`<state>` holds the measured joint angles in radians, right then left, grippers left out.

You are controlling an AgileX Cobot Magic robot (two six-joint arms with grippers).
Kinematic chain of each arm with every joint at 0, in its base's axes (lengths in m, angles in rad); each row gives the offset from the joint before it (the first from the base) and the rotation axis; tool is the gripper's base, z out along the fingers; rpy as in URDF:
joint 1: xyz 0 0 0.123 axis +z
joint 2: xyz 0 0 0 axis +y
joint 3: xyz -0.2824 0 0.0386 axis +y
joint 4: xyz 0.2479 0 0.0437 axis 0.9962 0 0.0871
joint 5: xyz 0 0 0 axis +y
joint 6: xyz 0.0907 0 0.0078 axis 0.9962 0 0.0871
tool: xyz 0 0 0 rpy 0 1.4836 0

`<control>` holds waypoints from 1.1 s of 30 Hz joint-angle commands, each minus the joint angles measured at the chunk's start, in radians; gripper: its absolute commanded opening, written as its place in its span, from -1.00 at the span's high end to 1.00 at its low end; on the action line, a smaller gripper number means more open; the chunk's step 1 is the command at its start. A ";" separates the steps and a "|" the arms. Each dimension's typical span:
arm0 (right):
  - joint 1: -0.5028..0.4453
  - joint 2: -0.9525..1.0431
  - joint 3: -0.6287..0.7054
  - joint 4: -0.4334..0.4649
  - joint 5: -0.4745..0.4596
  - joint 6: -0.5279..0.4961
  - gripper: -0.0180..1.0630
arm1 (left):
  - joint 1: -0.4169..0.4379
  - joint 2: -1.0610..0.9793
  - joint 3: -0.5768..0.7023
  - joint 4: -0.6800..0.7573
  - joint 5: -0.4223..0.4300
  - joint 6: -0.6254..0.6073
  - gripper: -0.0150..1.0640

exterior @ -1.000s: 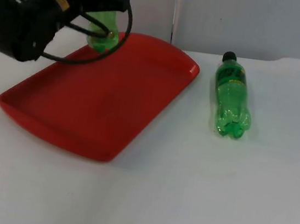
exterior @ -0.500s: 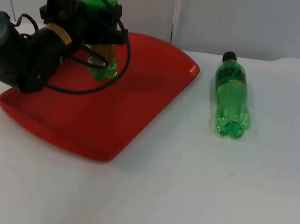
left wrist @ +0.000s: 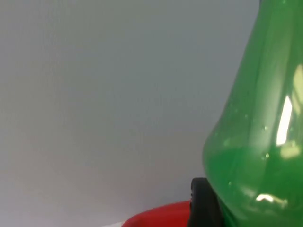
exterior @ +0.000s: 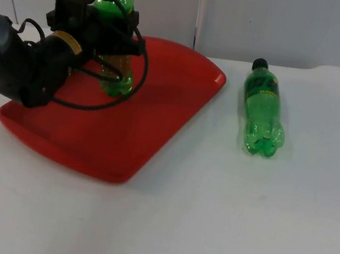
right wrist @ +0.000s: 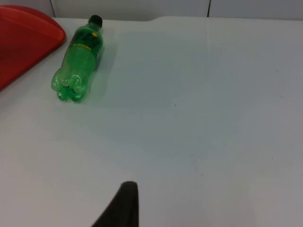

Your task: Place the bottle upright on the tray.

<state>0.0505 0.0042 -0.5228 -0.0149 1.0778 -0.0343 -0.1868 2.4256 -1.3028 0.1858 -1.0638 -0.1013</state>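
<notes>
1. The left gripper [exterior: 110, 31] is over the far left part of the red tray [exterior: 151, 124], at about 10 o'clock of the top view.
2. Its jaws are closed around a green bottle [exterior: 112, 63], which they hold at the middle of its body.
3. This held bottle stands upright. Its base is on, or just above, the tray floor near the far left corner; I cannot tell if it touches.
4. In the left wrist view the green body of the held bottle [left wrist: 258, 142] is very near, with one black fingertip [left wrist: 203, 203] against its side and a piece of the red tray rim [left wrist: 156, 217] beneath.
5. The tray lies slanted on the white table [exterior: 239, 224], with its long side running from 7 o'clock to 1 o'clock.
6. A second green bottle [exterior: 262, 108] with a black cap [exterior: 260, 64] lies on its side on the table, at 3 o'clock from the tray and apart from it. Its cap points to 12 o'clock, toward the grey wall [exterior: 296, 24].
7. The right arm waits. The right wrist view shows one black fingertip [right wrist: 120, 205] above the bare table, well apart from the lying bottle [right wrist: 78, 59]. I cannot tell how the right gripper's jaws stand.
</notes>
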 commanded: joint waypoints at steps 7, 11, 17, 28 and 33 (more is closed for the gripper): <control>-0.005 -0.004 0.005 -0.001 0.000 -0.003 -0.98 | 0.002 -0.002 0.001 0.014 0.001 0.000 0.10; -0.005 -0.004 0.005 -0.001 0.000 -0.003 -0.98 | 0.002 -0.002 0.001 0.015 0.004 0.000 -0.12; -0.005 -0.004 0.005 -0.001 0.000 -0.003 -0.98 | 0.002 -0.002 0.001 0.032 0.004 -0.012 -0.16; -0.005 -0.004 0.005 -0.001 0.000 -0.003 -0.98 | 0.002 -0.002 0.003 0.084 0.013 -0.012 -0.75; -0.005 -0.004 0.005 -0.001 0.000 -0.003 -0.98 | 0.002 -0.002 0.003 0.073 0.013 -0.012 -0.98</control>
<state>0.0505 0.0042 -0.5228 -0.0149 1.0778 -0.0343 -0.1868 2.4256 -1.3028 0.2623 -1.0539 -0.1060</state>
